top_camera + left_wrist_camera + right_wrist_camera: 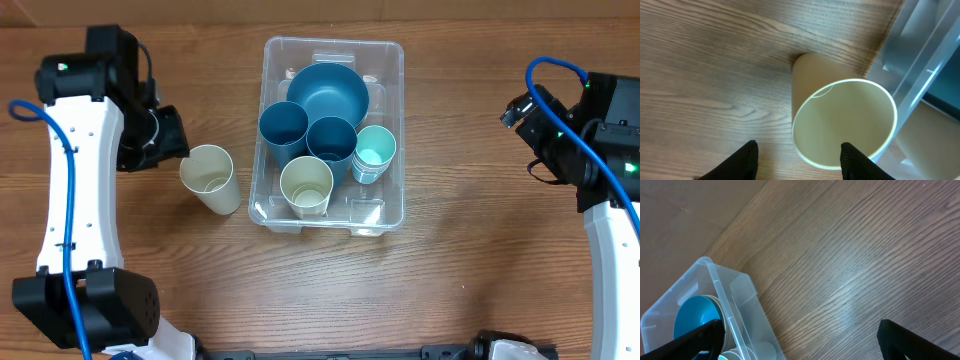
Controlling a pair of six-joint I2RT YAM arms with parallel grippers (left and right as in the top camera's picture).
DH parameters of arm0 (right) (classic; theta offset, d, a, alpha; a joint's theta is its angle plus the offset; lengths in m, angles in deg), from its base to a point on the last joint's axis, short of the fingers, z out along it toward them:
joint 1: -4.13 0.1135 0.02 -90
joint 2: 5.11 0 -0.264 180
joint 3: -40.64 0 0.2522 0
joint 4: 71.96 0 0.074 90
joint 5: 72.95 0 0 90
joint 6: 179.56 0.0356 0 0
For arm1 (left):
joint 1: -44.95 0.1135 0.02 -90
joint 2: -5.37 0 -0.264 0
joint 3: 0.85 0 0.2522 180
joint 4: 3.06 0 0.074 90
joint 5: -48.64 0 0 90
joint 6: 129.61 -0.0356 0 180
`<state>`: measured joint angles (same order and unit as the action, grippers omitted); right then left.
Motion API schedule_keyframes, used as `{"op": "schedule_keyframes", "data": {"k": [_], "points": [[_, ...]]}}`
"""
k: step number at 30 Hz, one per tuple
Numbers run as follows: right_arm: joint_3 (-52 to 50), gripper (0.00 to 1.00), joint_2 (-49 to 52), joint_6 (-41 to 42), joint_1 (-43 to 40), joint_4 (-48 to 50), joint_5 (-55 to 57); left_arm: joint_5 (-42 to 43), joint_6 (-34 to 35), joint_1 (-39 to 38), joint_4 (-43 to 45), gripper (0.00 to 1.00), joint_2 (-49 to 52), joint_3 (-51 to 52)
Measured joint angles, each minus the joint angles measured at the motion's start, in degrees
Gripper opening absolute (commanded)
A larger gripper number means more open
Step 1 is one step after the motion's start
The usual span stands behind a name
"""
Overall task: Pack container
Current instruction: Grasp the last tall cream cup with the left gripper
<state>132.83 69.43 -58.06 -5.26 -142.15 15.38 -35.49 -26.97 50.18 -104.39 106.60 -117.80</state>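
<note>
Our left gripper hovers half open and empty at the rim of the cream cup, presumably lining up to lift it into the part-filled container just beside, while our right gripper hangs open, empty, well apart.

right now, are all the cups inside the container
No, one cream cup sits on the table outside the container, beside one long wall.

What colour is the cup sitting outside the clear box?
Cream, a pale yellowish beige. The cup shows best in the left wrist view.
</note>
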Motion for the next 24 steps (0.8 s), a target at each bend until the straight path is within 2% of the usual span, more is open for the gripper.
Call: {"op": "schedule_keyframes", "data": {"k": [5,6,7,9,10,13,17,24], "points": [[0.0,1.0,0.0,0.0,0.0,0.0,0.0,1.2,-1.7,0.0,3.1,0.55,0.0,6.0],[0.0,1.0,0.0,0.0,0.0,0.0,0.0,1.3,-1.9,0.0,3.7,0.52,0.0,7.4],[0.0,1.0,0.0,0.0,0.0,0.0,0.0,1.4,-2.2,0.0,5.4,0.46,0.0,9.7],[0.0,1.0,0.0,0.0,0.0,0.0,0.0,1.5,-2.5,0.0,8.2,0.12,0.0,13.0],[0.0,1.0,0.0,0.0,0.0,0.0,0.0,1.6,-2.3,0.0,9.9,0.06,0.0,15.3],[0.0,1.0,0.0,0.0,0.0,0.0,0.0,1.8,-2.1,0.0,11.0,0.04,0.1,17.9],[0.0,1.0,0.0,0.0,0.0,0.0,0.0,1.6,-2.1,0.0,9.4,0.04,0.1,16.3],[0.0,1.0,0.0,0.0,0.0,0.0,0.0,1.2,-2.1,0.0,1.2,0.04,-3.6,-2.2]]}}
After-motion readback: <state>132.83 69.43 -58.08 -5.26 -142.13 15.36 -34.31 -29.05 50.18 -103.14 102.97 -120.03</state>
